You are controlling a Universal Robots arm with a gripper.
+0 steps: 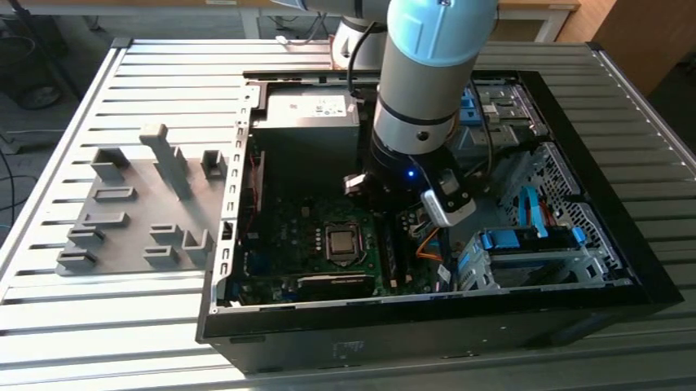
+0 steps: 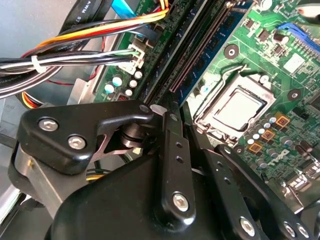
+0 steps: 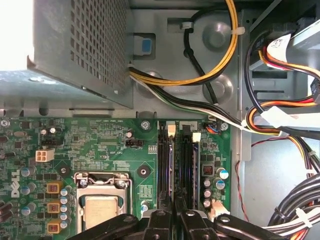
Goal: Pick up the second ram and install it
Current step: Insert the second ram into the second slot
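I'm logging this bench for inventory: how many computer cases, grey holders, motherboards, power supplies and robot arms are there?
Case: 1
Holder: 1
Motherboard: 1
Power supply: 1
Arm: 1
Total: 5

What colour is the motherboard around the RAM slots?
Green, the motherboard shows it best in the first wrist view.
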